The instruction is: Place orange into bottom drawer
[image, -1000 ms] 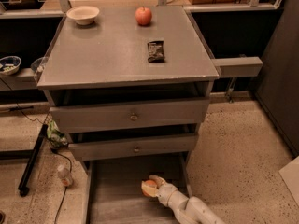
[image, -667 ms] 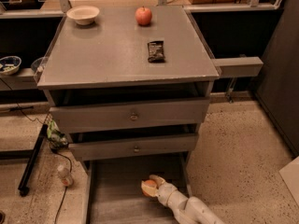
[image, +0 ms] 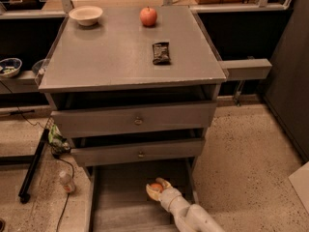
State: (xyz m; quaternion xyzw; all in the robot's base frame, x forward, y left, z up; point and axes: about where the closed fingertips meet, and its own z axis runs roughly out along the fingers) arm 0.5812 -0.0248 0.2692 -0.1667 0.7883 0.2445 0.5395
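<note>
The bottom drawer (image: 116, 197) is pulled out and open from above. Its floor is bare to the left of the claw (image: 157, 190), so a hand can pass on that side. The claw, closed around the orange (image: 155, 187), sits over the right part of this drawer, near its right wall. Behind it the front of the middle drawer (image: 137, 152) hangs over the back of the drawer and closes the way there. Left of the drawer, a small bottle (image: 66, 181) and a black bar (image: 31, 170) on the ground narrow the approach.
</note>
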